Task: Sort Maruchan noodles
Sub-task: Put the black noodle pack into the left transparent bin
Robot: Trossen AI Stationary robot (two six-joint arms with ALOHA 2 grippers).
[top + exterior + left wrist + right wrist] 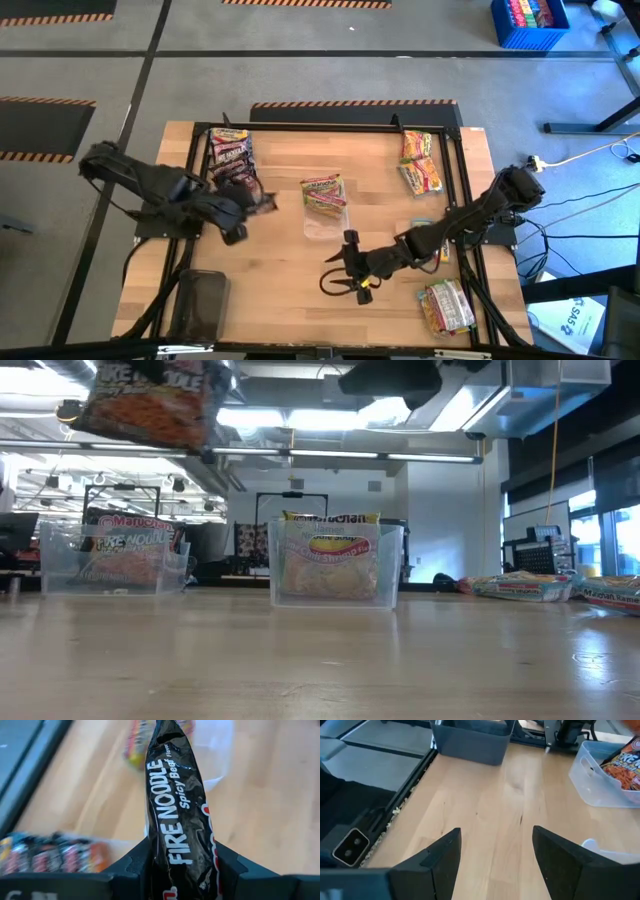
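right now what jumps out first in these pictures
The left gripper holds a dark Fire Noodle packet up in the air, near the clear tray of dark packets at the table's far left. The right gripper hangs open and empty over bare wood near the front middle. Another clear tray of yellow packets stands mid-table.

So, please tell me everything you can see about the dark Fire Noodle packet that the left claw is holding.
The Fire Noodle packet is a flat, glossy, crinkly plastic pack, black with white lettering reading "Fire Noodle, Spicy Beef Flavor" and some red print. The left claw grips it at one end, its fingers pressing both flat sides. It hangs in the air, touching nothing else, beside the clear tray of similar dark packets at the table's left.
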